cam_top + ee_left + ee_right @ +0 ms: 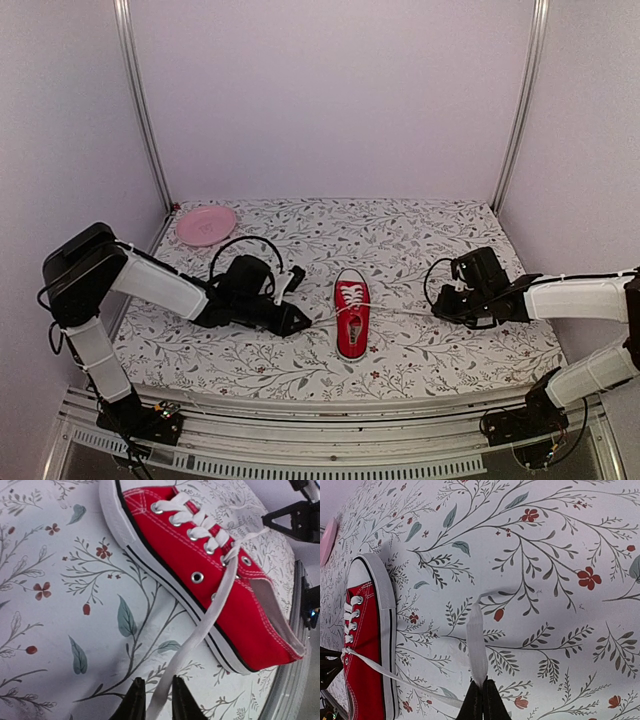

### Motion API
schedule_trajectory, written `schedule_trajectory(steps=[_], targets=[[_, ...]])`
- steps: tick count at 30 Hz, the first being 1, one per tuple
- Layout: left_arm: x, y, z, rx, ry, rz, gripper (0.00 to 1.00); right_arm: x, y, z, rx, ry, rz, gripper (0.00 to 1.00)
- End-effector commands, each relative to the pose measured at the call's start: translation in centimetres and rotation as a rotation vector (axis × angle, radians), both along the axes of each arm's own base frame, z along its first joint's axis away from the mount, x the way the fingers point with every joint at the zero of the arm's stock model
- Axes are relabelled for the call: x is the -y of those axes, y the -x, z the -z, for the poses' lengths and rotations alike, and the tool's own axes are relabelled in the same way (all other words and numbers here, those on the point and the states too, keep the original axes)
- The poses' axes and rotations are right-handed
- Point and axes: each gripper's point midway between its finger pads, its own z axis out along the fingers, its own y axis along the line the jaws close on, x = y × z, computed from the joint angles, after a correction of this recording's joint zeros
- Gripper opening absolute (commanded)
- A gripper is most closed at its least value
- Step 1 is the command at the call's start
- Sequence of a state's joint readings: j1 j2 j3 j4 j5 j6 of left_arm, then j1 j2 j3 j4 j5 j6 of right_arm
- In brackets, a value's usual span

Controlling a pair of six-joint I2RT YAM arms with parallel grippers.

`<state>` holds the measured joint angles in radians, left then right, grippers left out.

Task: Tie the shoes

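Note:
The red sneaker (352,318) with white sole and toe cap stands mid-table, toe pointing away from me. It also shows in the left wrist view (200,555) and the right wrist view (365,650). My left gripper (298,322) is just left of the shoe, slightly open around one white lace (200,630), which runs taut from the top eyelets to between its fingers (134,700). My right gripper (440,308) is to the right of the shoe, shut on the other lace (476,640). That lace's tip sticks out past the fingertips (490,700).
A pink plate (206,224) lies at the back left corner of the floral tablecloth (420,240). Metal frame posts (140,100) and pale walls close in the back and sides. The table's near metal rail (330,410) runs in front of the shoe.

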<state>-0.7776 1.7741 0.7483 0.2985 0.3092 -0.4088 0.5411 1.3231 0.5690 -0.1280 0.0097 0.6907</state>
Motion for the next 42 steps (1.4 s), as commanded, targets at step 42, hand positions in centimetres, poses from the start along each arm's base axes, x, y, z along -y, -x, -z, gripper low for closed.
schedule_trajectory(steps=[42], targets=[[5.0,0.6,0.7,-0.022,0.060,0.249,0.22,-1.5,-2.8,-4.0,0.135,-0.023,-0.067,0.02]])
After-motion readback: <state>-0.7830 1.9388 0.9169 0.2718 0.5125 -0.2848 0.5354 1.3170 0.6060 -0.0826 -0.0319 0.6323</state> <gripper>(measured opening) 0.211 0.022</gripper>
